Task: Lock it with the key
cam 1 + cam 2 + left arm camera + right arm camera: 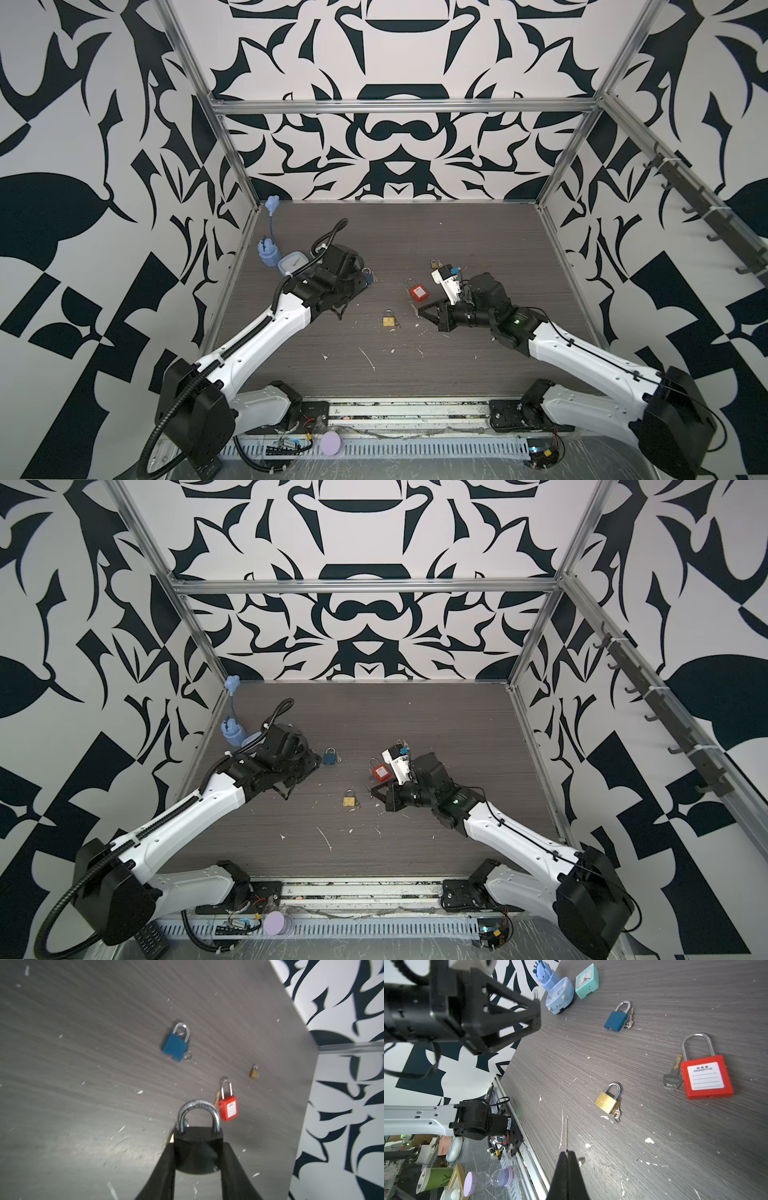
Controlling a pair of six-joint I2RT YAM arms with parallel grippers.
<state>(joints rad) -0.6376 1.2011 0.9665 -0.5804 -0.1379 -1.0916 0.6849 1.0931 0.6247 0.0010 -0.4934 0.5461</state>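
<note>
The left arm [266, 328] is extended from its base forward and inward, with the wrist bent, so that the left gripper [198, 1145] is held well to the left of the red padlock [419, 293] in both top views. Its fingers [162, 1167] are clamped on the body of a black padlock [197, 1140], whose shackle is turned away from the wrist. The right arm [582, 349] is extended inward from the opposite side, and the right gripper [419, 311] is held just on the near side of the red padlock, pointed leftward. Its fingers [560, 1174] are pressed together, with what appears to be a thin key [566, 1132] pinched edge-on between the tips.
</note>
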